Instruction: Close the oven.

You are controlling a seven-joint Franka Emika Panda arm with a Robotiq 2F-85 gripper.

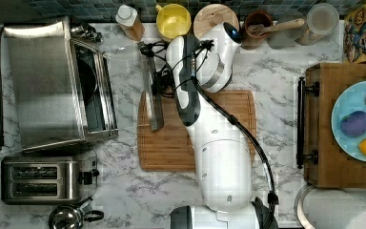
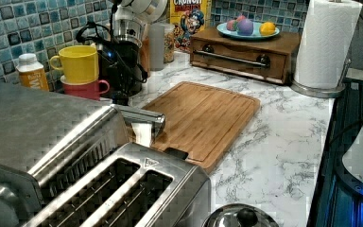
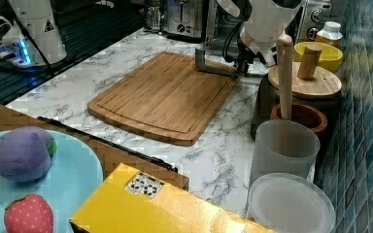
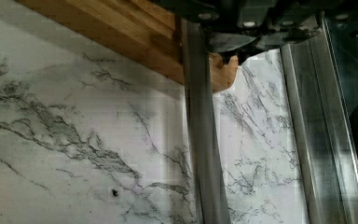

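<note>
The oven [image 1: 47,81] is seen at the top view's left on the marble surface [image 1: 276,86], with its door [image 1: 124,71] let down flat and open, so that the dark interior is exposed. The door's metal bar handle [image 1: 152,90] is seen lying over the left edge of the wooden cutting board [image 1: 171,143] in the top view. The tool [image 1: 158,78] is placed at this handle, near its middle, and in the wrist view the bar [image 4: 205,140] is seen running straight out from under the tool's dark body. Whether the fingers are apart or clamped on the bar cannot be told.

A two-slot toaster [image 1: 47,179] is set just beside the oven, and a kettle lid [image 1: 69,217] is seen near it. A yellow mug [image 1: 173,20] and a small bottle [image 1: 128,19] are stood against the tiled wall. At the top view's right, a blue plate [image 1: 352,105] with toy fruit is carried on a wooden drawer box [image 1: 321,157], well apart from the oven.
</note>
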